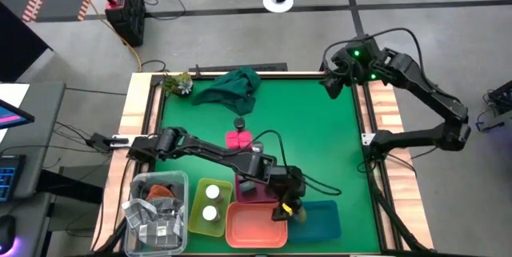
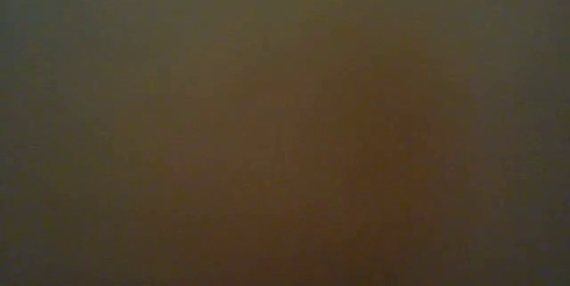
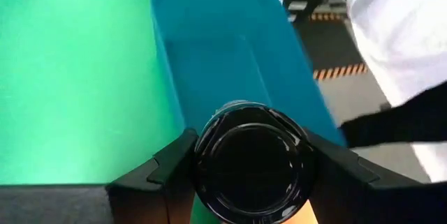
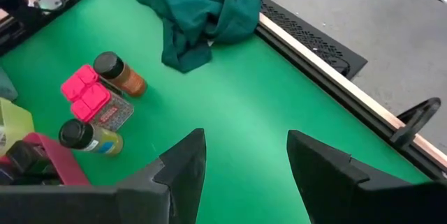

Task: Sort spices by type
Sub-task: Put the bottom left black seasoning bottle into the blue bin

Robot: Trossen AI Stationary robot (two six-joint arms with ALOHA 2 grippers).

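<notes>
Wide open green mat across the middle and right side, nothing blocking there. The cloth crowds the far edge. Pink blocks and two jars cluster mid-left. The left arm lies across the near trays, barring that corner.

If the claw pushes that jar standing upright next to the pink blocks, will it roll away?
Probably not. The jar with the orange spice stands upright on the flat green table, so a sideways nudge would likely slide or tip it. The pink blocks beside it might stop it one way. It looks hard, not squishy.
</notes>
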